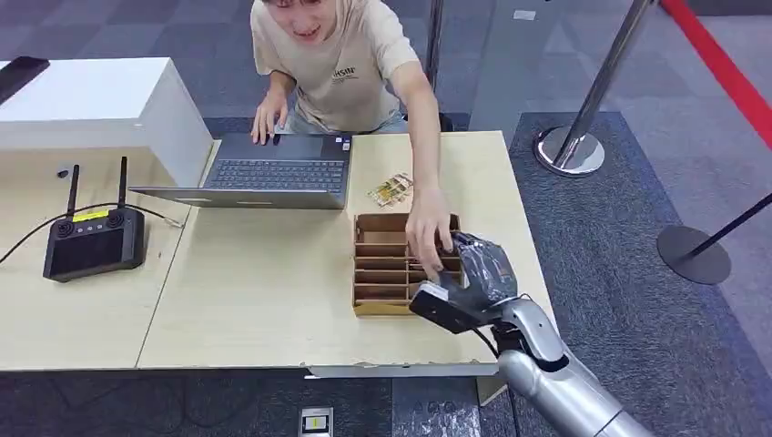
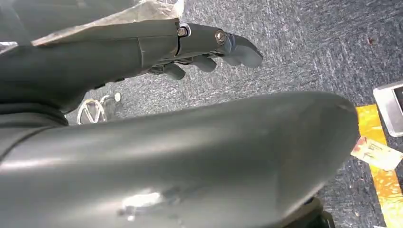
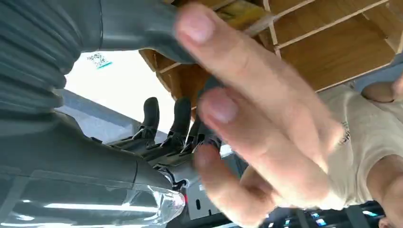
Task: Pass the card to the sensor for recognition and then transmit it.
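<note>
the right robot hand (image 1: 480, 273) hangs over the near right part of a brown slotted box (image 1: 382, 266) on the pale wooden table (image 1: 264, 291). a person's hand (image 1: 428, 232) reaches down into the same spot, touching or just above the robot hand, and in the right wrist view that person's hand (image 3: 252, 118) blurs across the robot's dark fingers (image 3: 178, 126), which point up and lie apart. whether the right robot hand holds anything cannot be told, and no card can be made out for certain. a small patterned packet (image 1: 391, 189) lies on the table just beyond the box, beside an open laptop (image 1: 273, 171) the person touches with the other hand. a black controller with two antennas (image 1: 91, 238) sits on the left. the left robot hand (image 2: 209, 50) hangs above grey carpet, fingers open, holding nothing.
</note>
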You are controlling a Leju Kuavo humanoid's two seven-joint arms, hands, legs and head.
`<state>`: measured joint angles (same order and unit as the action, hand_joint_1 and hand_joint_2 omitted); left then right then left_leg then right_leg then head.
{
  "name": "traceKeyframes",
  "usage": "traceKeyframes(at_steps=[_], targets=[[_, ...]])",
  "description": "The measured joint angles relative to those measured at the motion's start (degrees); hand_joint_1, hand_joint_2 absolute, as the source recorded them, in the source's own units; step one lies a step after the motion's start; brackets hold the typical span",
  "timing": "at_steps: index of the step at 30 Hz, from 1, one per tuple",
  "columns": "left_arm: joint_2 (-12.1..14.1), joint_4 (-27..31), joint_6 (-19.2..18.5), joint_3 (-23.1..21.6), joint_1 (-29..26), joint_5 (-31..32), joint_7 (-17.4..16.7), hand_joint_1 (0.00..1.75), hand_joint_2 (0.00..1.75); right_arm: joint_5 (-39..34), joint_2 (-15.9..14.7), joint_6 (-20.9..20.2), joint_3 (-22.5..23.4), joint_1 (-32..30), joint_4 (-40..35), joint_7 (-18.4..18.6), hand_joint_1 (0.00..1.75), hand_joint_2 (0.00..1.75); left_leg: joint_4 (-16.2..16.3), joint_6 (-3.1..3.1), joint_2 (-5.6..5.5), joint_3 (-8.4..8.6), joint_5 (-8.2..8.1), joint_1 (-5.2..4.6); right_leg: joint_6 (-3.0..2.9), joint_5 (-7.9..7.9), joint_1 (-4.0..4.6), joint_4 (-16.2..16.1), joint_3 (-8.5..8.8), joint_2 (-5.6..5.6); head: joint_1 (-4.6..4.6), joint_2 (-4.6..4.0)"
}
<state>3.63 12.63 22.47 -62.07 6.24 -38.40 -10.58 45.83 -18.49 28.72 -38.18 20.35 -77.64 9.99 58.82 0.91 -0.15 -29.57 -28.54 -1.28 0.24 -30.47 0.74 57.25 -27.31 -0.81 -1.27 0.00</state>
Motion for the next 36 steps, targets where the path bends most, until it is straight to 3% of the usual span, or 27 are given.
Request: traceKeyframes(at_steps=[20,22,24,26,29,31,36], targets=[[0.00,0.00,0.18,0.00,0.00,0.00,0.00,0.00,0.00,-0.24,0.02,0.00,-0.02,-0.01,0.79,-0.22,1.06,1.75,0.00,0.00,0.00,0.00,0.00,0.00,0.00,0.00,0.00,0.00,0.00,0.00,0.00,0.00],[0.00,0.00,0.20,0.00,0.00,-0.02,0.00,0.00,0.00,-0.24,0.04,0.00,-0.04,-0.01,0.79,-0.22,1.01,1.75,0.00,0.00,0.00,0.00,0.00,0.00,0.00,0.00,0.00,0.00,0.00,0.00,0.00,0.00],[0.00,0.00,0.20,0.00,0.00,0.00,0.00,0.00,0.00,-0.28,0.04,0.00,-0.07,-0.01,0.79,-0.22,0.66,1.75,0.00,0.00,0.00,0.00,0.00,0.00,0.00,0.00,0.00,0.00,0.00,0.00,0.00,0.00],[0.00,0.00,0.20,0.00,0.00,0.00,0.00,0.00,0.00,-0.50,0.04,-0.02,-0.07,0.00,0.87,-0.22,0.65,1.75,0.00,0.00,0.00,0.00,0.00,0.00,0.00,0.00,0.00,0.00,0.00,0.00,0.00,0.00],[0.00,0.00,0.20,0.00,0.00,0.00,0.00,0.00,0.00,-0.66,0.04,0.02,-0.07,0.16,1.01,-0.24,0.75,1.75,0.00,0.00,0.00,0.01,0.00,0.00,0.00,0.00,0.00,0.00,0.01,0.00,0.00,0.00],[0.00,0.00,0.20,0.00,0.00,0.00,0.00,0.00,0.00,-0.72,0.04,0.00,-0.04,0.49,1.03,-0.24,0.91,1.75,0.00,0.00,0.00,0.01,0.00,0.00,0.00,0.00,0.00,0.00,0.01,0.00,0.00,0.00],[0.00,0.00,0.26,0.00,0.00,0.00,0.00,0.00,0.00,-0.96,0.07,0.00,-0.04,0.93,1.03,-0.24,0.87,1.75,0.00,0.00,0.00,0.01,0.00,0.00,0.00,0.00,0.00,0.00,0.01,0.00,0.00,0.00]])
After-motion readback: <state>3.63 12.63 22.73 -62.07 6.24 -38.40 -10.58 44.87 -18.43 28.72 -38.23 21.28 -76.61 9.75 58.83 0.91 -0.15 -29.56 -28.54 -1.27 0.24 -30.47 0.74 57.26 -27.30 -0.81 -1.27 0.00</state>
